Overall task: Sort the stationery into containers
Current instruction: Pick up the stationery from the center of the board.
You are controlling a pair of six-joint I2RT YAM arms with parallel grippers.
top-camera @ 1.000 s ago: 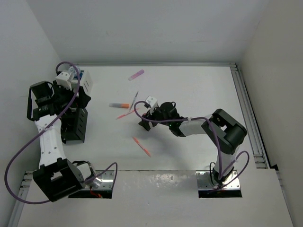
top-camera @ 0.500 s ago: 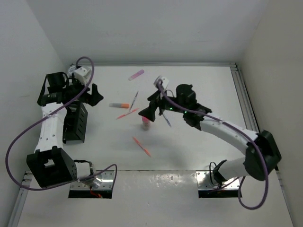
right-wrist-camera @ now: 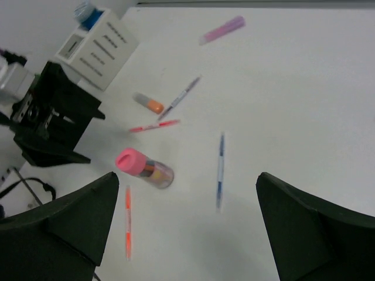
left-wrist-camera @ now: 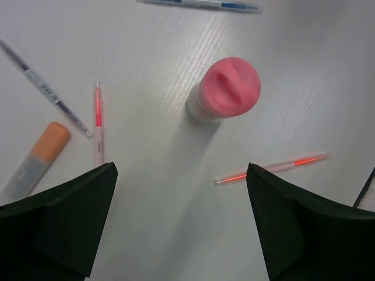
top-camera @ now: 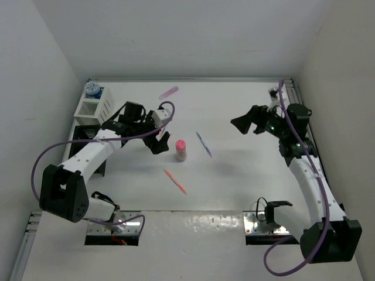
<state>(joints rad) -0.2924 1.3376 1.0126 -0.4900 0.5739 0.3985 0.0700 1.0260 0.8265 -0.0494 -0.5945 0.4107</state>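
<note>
Pink cap in reach: hovering the left gripper point(top-camera: 160, 141), wide and empty, just beside the bottle point(top-camera: 181, 150) mid-table; holding the right gripper point(top-camera: 241, 120) wide near the right edge; leaving blue pen point(top-camera: 204, 144), orange pen point(top-camera: 176, 181), marker point(top-camera: 169, 92) loose; counting one jar point(top-camera: 92, 88) at the white box point(top-camera: 96, 109), far-left corner; mostly unsorted, seemingly.

Fixed overhead view; left wrist close above, right wrist obliquely far from, the shared pink-capped bottle point(top-camera: 181, 150)

White links point(top-camera: 88, 155), black joints point(top-camera: 60, 193), looping purple cables point(top-camera: 35, 170), black wedge-shaped tool fingers point(left-wrist-camera: 64, 228).
</note>
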